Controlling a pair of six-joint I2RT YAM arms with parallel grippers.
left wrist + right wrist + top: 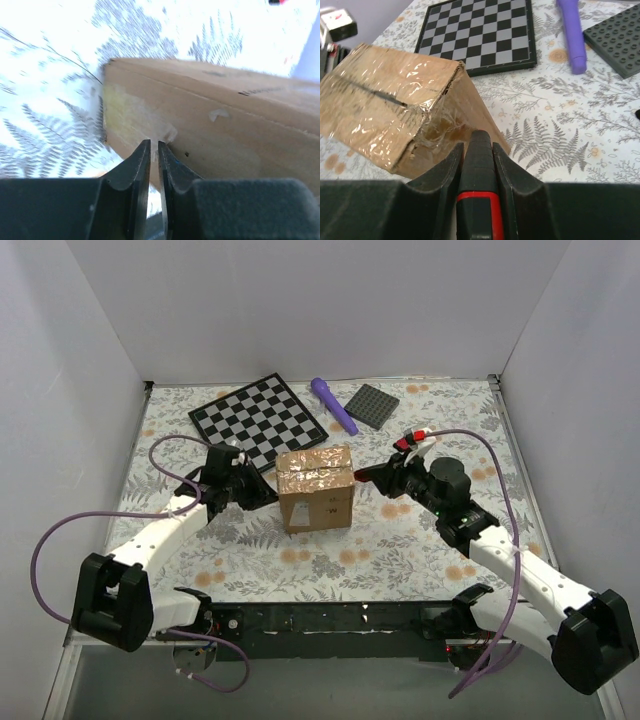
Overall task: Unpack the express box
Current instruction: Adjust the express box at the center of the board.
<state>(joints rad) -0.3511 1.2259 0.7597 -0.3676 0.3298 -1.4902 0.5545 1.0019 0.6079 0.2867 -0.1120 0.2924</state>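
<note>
The express box (315,490), a brown carton with shiny tape over its closed top, stands mid-table. My left gripper (268,492) is at the box's left side. In the left wrist view its tips (154,145) stand only a narrow slit apart against the cardboard wall (215,115), with a loose pale tag of tape (167,134) right at them. My right gripper (388,476) is shut on a black and red cutter (478,165). The cutter's nose touches the torn tape at the upper right end of the box (395,105).
A small chessboard (258,418) lies behind the box on the left. A purple cylinder (333,405) and a dark grey studded plate (373,405) lie behind it on the right. White walls close in the patterned table on three sides.
</note>
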